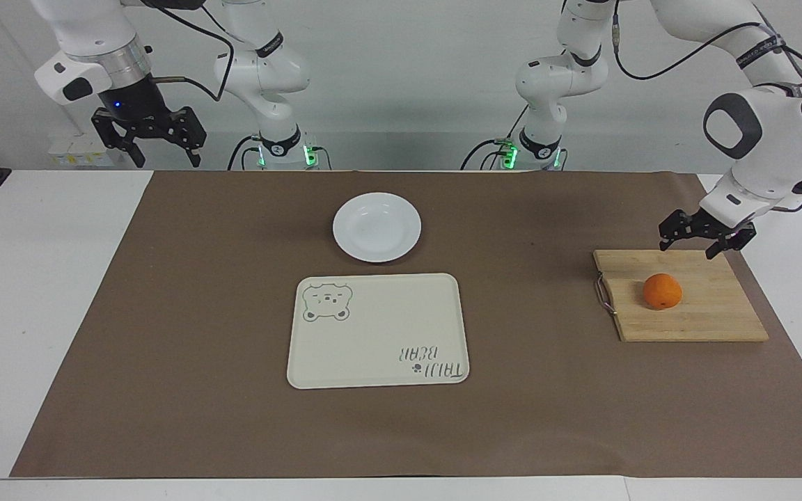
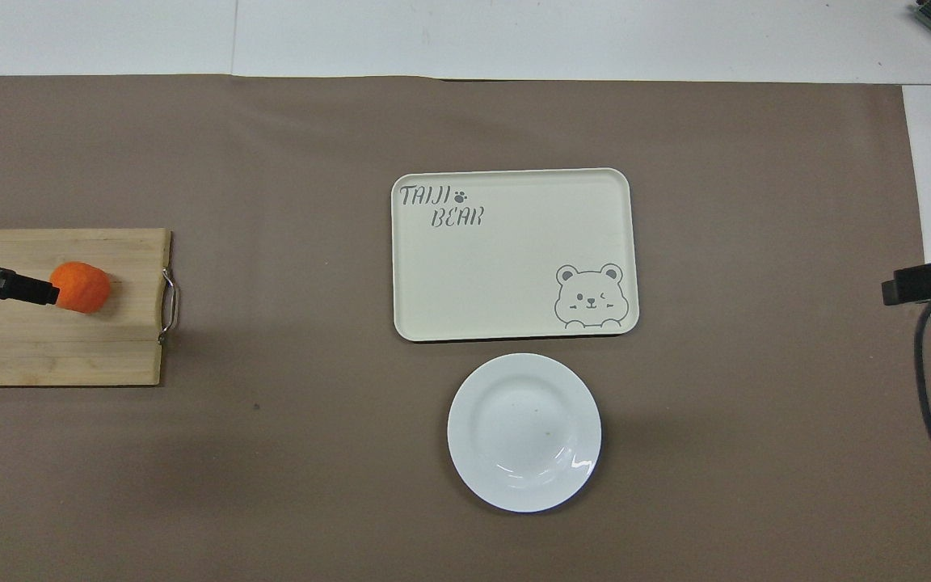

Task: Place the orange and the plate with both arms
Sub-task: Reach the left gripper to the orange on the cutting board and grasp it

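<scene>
Two risks apply to the pickup. The orange (image 1: 662,291) rests loose on the cutting board (image 1: 707,323) and, being round, would likely roll if one finger touched it first. An off-centre closure could squeeze it out sideways. The left gripper (image 1: 697,235) hangs open, tilted downward, over the middle of the board, apart from the fruit. The right gripper (image 1: 148,141) waits open, raised above its end of the table. The plate (image 1: 376,227) sits empty just beside the tray (image 1: 377,330), nearer the robots.

Left pincer (image 1: 697,242) open, low, arm bent down; right pincer (image 1: 148,145) open, raised, waiting.
</scene>
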Robot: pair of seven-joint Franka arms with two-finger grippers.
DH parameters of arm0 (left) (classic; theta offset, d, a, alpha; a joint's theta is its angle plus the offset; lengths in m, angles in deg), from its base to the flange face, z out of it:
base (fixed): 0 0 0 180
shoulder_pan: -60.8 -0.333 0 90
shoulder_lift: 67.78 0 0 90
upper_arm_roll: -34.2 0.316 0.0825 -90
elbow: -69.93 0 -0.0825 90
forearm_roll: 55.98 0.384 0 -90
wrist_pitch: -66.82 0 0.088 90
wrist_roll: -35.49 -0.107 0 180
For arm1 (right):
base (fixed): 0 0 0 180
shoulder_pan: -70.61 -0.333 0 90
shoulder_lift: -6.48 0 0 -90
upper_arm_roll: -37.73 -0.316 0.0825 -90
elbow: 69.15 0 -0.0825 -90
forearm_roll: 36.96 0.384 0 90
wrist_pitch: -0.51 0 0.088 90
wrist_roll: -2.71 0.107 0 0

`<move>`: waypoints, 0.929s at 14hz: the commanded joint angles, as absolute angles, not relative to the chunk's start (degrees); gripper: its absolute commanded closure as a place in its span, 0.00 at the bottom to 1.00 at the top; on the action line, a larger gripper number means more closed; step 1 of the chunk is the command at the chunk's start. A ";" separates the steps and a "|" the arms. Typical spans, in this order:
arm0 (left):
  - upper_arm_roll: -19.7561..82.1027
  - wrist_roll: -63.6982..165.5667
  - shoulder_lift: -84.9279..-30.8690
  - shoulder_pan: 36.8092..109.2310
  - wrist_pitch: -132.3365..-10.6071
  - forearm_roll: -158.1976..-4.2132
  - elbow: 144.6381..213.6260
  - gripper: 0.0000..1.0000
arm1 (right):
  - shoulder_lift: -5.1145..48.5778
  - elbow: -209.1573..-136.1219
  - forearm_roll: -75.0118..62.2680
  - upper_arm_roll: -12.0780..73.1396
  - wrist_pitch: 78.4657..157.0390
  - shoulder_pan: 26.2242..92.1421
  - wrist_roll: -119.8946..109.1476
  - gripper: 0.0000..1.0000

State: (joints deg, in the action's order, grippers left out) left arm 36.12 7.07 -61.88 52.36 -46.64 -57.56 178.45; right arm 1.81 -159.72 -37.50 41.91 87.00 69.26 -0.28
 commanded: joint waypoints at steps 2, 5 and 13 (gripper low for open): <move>35.78 1.31 -58.30 51.84 -52.87 -57.47 180.32 0.00 | 1.03 -160.03 -37.84 41.77 86.46 69.38 -1.33 0.00; 35.78 -0.45 -56.19 51.66 -57.44 -57.47 181.90 0.00 | 1.03 -160.03 -37.84 41.77 86.46 69.46 -1.33 0.00; 35.70 -0.54 -52.85 51.84 -65.80 -57.47 186.74 0.00 | 1.03 -160.03 -37.84 41.77 86.46 69.47 -1.33 0.00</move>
State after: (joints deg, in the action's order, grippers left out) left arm 36.03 0.33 -52.99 52.31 -63.81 -57.56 185.46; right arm 1.81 -159.72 -37.50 41.91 87.00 69.26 -0.28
